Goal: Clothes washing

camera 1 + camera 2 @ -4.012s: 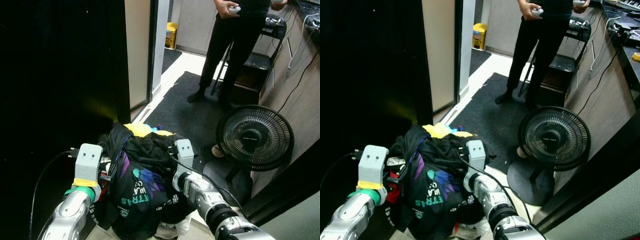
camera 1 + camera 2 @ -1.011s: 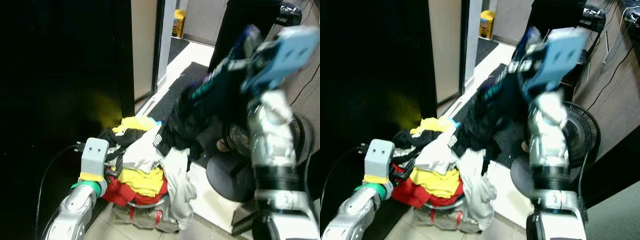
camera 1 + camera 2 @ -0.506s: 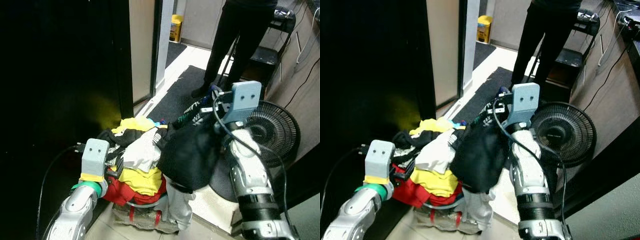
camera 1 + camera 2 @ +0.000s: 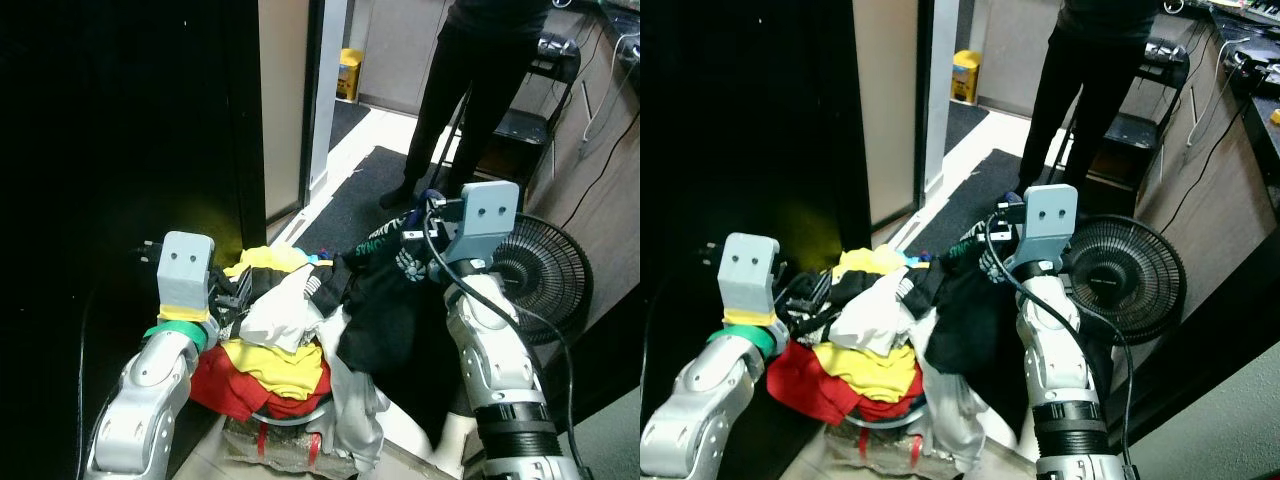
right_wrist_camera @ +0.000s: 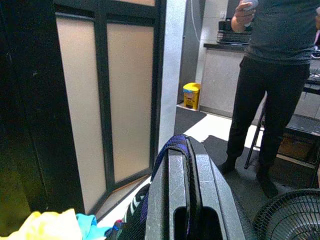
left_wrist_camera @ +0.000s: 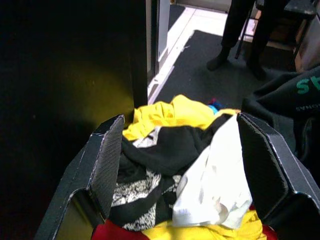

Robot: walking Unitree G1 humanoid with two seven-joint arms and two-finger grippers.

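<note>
Black garment (image 4: 385, 300): green and white print, letters too small to read

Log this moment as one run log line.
right gripper: shut on black garment, lifted | left gripper: open over laundry pile | person beyond

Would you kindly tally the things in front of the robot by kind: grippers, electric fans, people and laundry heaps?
Grippers: 2, the left gripper open over the heap, the right gripper shut on a black garment with teal lettering
Round black electric fans: 1
People, a person in dark trousers: 1
Heaps of mixed yellow, red, white and black laundry: 1
Total: 5
</note>
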